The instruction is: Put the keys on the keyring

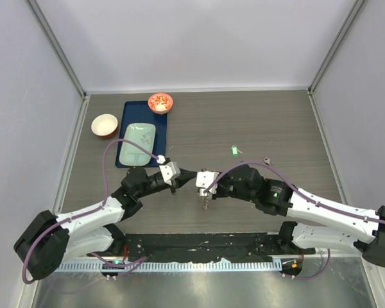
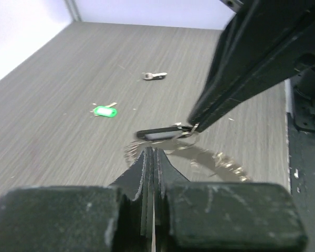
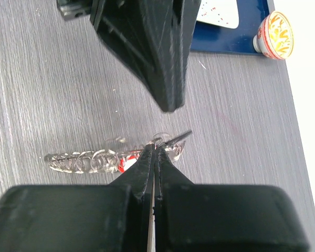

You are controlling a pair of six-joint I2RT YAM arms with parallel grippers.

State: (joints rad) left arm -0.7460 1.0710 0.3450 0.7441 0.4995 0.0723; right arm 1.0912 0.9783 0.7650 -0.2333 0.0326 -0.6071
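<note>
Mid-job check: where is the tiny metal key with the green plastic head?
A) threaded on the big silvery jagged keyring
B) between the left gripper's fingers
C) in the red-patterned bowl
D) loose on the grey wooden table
D: the green-headed key lies loose on the table, apart from the keyring where the left gripper and right gripper meet.
</note>
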